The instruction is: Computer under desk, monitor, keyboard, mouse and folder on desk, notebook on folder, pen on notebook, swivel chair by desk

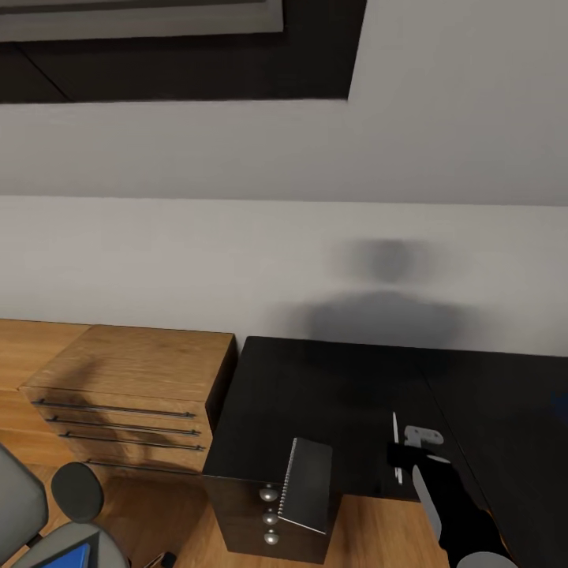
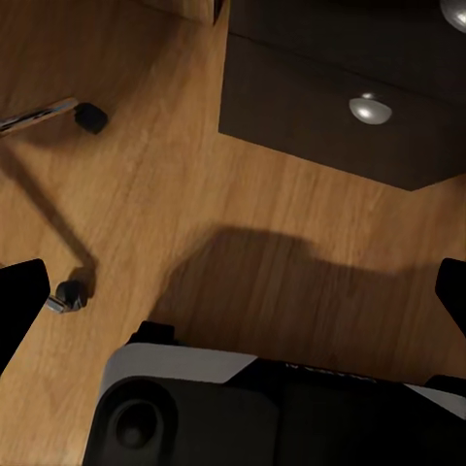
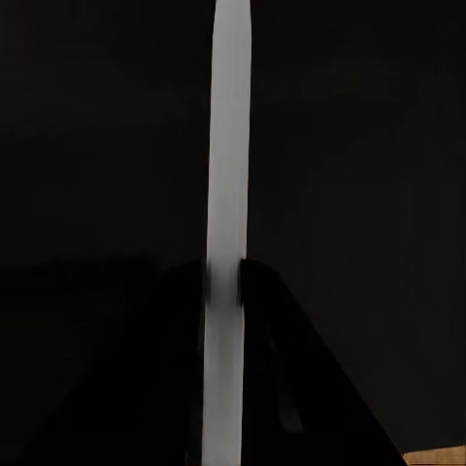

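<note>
Black desk (image 1: 339,394): notebook (image 1: 306,484) at its near corner, overhanging the drawers.
Right gripper (image 3: 224,282): clamped around the pen (image 3: 230,146).
Left gripper (image 2: 233,291): fingers spread wide above wooden floor (image 2: 175,175).

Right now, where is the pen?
In the head view the pen is over the black desk near its front edge, pinched in the right gripper, to the right of the notebook that overhangs the desk's front corner.
</note>
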Controlling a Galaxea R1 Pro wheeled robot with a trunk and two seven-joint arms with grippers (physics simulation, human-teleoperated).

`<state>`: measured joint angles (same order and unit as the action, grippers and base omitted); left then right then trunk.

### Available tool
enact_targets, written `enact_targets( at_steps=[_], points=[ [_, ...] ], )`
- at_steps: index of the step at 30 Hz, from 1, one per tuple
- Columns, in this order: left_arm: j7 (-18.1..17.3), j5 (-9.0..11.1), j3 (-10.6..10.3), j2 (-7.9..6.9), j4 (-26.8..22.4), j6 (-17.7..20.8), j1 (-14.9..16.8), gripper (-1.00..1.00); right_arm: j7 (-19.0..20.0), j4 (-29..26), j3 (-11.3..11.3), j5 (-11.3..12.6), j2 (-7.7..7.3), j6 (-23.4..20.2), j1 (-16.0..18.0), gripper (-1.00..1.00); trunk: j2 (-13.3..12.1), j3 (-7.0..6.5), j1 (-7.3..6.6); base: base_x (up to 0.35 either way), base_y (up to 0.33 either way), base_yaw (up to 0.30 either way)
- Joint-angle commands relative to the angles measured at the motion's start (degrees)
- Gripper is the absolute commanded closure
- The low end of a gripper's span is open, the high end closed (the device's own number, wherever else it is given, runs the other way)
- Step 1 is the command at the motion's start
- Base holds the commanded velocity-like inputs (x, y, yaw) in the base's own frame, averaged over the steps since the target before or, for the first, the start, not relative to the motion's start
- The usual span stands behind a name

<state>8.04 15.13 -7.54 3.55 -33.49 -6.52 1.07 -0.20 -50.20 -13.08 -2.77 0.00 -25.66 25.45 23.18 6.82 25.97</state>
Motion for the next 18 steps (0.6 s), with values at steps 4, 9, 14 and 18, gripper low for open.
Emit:
enact_targets(
  at_steps=[4, 9, 14, 18],
  points=[
    [0.5, 0.6, -0.5, -0.10, 0.0, -0.3, 0.0, -1.00, 0.0, 0.5, 0.0, -0.2, -0.09, 0.4, 0.0, 1.00, 1.7, 0.85, 0.91, 0.000, 0.000, 0.000],
    [0.5, 0.6, -0.5, -0.12, 0.0, -0.3, 0.0, -1.00, 0.0, 0.9, 0.0, -0.2, -0.22, 1.1, 0.0, 1.00, 3.7, 1.74, 2.01, 0.000, 0.000, 0.000],
    [0.5, 0.7, -0.5, -0.12, 0.0, -0.3, 0.1, -1.00, 0.0, 0.9, 0.0, -0.2, -0.25, 1.2, 0.0, 1.00, 5.8, 2.64, 3.11, 0.000, 0.000, 0.000],
    [0.6, 0.7, -0.5, -0.12, 0.0, -0.3, 0.0, -1.00, 0.0, 1.0, 0.0, -0.2, -0.26, 1.2, 0.0, 1.00, 7.4, 3.36, 3.99, 0.000, 0.000, 0.000]
  ],
)
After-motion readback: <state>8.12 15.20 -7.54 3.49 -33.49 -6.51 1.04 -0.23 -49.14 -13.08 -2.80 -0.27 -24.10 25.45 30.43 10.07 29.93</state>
